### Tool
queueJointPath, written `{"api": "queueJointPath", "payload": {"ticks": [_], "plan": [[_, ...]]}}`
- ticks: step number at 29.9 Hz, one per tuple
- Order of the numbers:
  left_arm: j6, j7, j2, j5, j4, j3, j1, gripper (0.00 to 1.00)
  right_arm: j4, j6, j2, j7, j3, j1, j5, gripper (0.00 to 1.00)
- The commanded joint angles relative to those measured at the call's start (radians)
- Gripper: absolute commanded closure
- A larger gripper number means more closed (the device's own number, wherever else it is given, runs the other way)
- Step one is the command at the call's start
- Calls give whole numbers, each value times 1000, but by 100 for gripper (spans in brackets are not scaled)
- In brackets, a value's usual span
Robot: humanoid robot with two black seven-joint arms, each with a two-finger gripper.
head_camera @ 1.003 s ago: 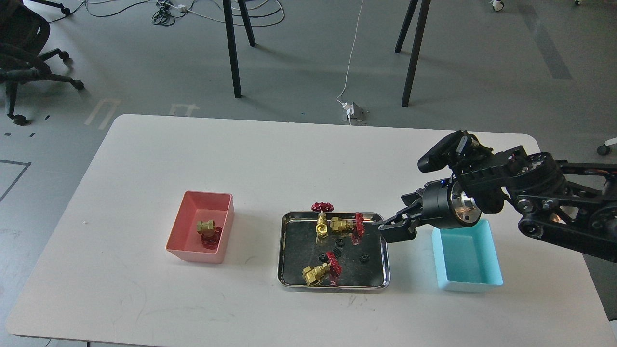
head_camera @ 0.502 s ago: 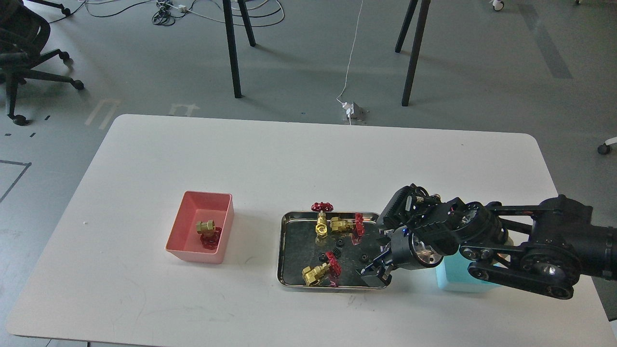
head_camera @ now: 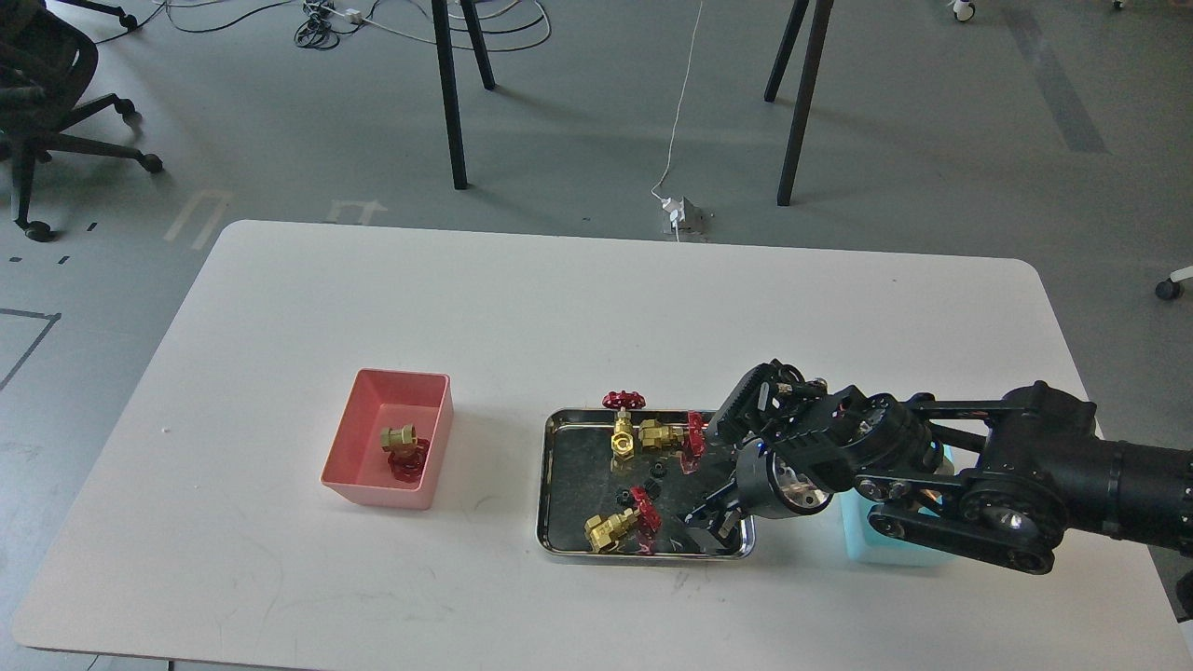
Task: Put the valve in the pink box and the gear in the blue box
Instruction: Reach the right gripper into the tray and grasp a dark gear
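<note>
Head view: the right gripper (head_camera: 708, 524) reaches low into the tray's (head_camera: 552, 485) near right corner; whether its jaws are wide or narrow, I cannot tell. Three valves (head_camera: 610, 529) and small gears (head_camera: 658, 469) lie in the tray. A fourth valve sits in the pink box (head_camera: 363, 488). The blue box (head_camera: 890, 554) is mostly hidden behind the arm, on the table (head_camera: 466, 308).

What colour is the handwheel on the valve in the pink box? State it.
Red handwheel, under the brass valve; head view shows it.
</note>
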Motion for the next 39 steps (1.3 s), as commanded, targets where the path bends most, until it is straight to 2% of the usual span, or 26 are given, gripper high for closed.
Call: {"api": "queueJointPath", "payload": {"ticks": [1,16,33,39], "plan": [[0,0,2,1,0,0,0,1,-25,0,26,0,0,-5,-2,26],[0,-2,5,-1,0,0,-2,1,-40,0,35,-5,-13,-14,-3,42],[-2,-21,5,1,21,2,-2,1,-42,0,36,-31,-10,-5,-2,79],[-2,-21,7,-1,23,2,-2,1,-34,0,38,-37,-6,-5,0,87]]}}
